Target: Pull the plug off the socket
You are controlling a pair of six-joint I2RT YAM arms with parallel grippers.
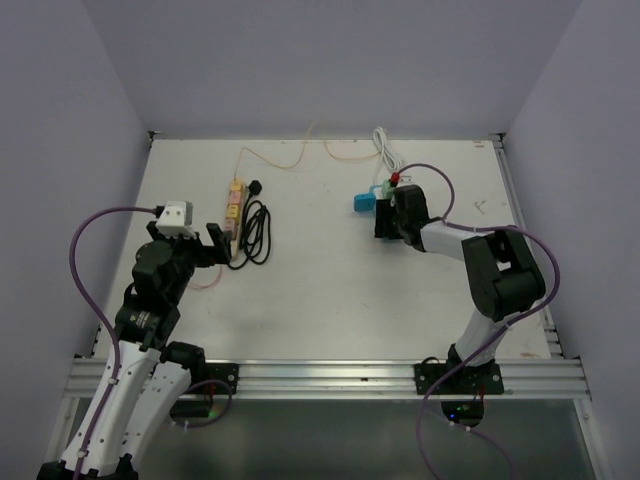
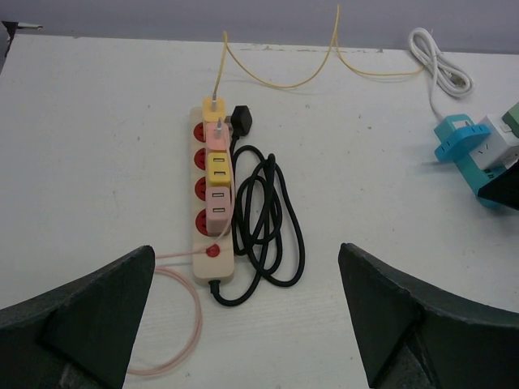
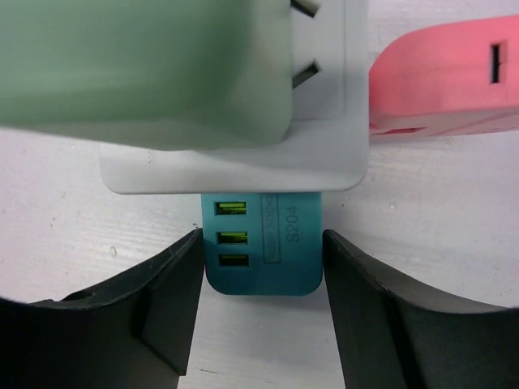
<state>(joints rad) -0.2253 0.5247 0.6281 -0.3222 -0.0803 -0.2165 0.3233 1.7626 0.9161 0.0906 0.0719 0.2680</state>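
Observation:
A teal socket block with three USB slots lies on the white table under a white socket body. A pale green plug sits in that white body, filling the top of the right wrist view. My right gripper has a finger against each side of the teal block. From above, this cluster is at the back right with my right gripper on it. My left gripper hovers open on the left, holding nothing; in its wrist view the fingers stand wide apart.
A pink block lies right beside the white socket body. A cream power strip carrying several small adapters lies ahead of the left gripper, with a coiled black cord beside it. A white cable and a thin yellow cable run along the back.

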